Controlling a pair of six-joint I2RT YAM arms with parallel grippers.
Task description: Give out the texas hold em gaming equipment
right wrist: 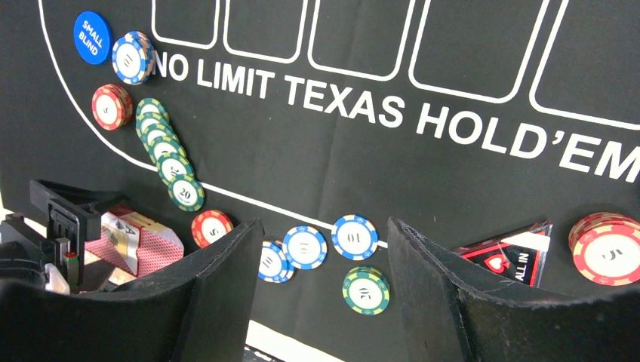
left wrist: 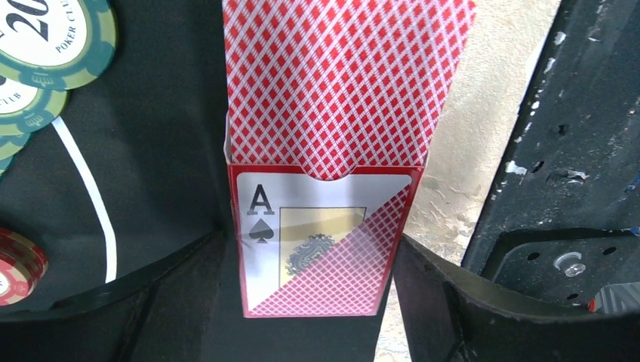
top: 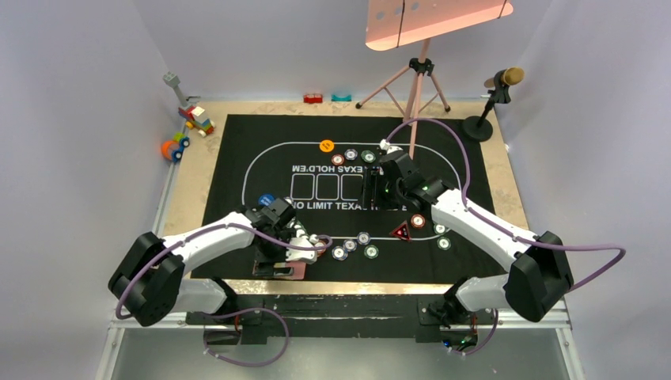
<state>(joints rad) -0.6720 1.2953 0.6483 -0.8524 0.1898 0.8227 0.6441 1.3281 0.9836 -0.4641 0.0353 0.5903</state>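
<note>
A red diamond-backed card box (left wrist: pixel 332 113) showing an ace of spades lies at the mat's near edge (top: pixel 278 271). My left gripper (left wrist: pixel 317 279) stands over it, one finger against each long side. My right gripper (right wrist: pixel 324 249) hangs open and empty above the mat's middle (top: pixel 378 186). Below it lie blue chips (right wrist: pixel 355 236), a green chip (right wrist: pixel 366 289) and a red chip (right wrist: pixel 211 227). A row of green chips (right wrist: pixel 170 162), the blue small-blind button (right wrist: pixel 92 37), the red triangular marker (right wrist: pixel 509 256) and a red chip stack (right wrist: pixel 607 249) lie around. The orange button (top: pixel 326 146) sits far.
The black printed mat (top: pixel 475 158) covers the table. Toy blocks (top: pixel 196 119) and a toy car (top: pixel 174 146) lie at the far left. A pink tripod (top: pixel 418 79) and a microphone stand (top: pixel 494 99) stand at the back. The black base rail (left wrist: pixel 573 113) runs beside the card box.
</note>
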